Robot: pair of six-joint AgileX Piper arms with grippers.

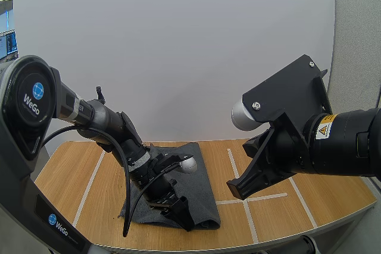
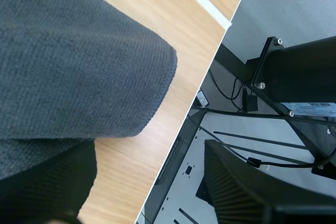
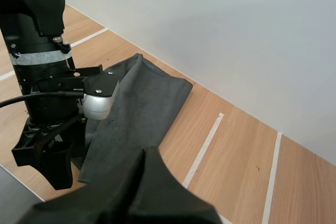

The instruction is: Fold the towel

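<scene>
One dark grey towel (image 1: 199, 176) is laid folded on the table (image 1: 65, 171), left of the middle and close to the front edge. Two grippers are counted. The left gripper (image 1: 181, 212) is lowered at the towel's front edge. Its fingers (image 2: 47, 182) are seen apart in the left wrist view, one beside a rounded towel corner, the other past the table's front edge. The right gripper (image 3: 148, 153) is held above the right half, closed together on nothing, with bare wood left open below.
</scene>
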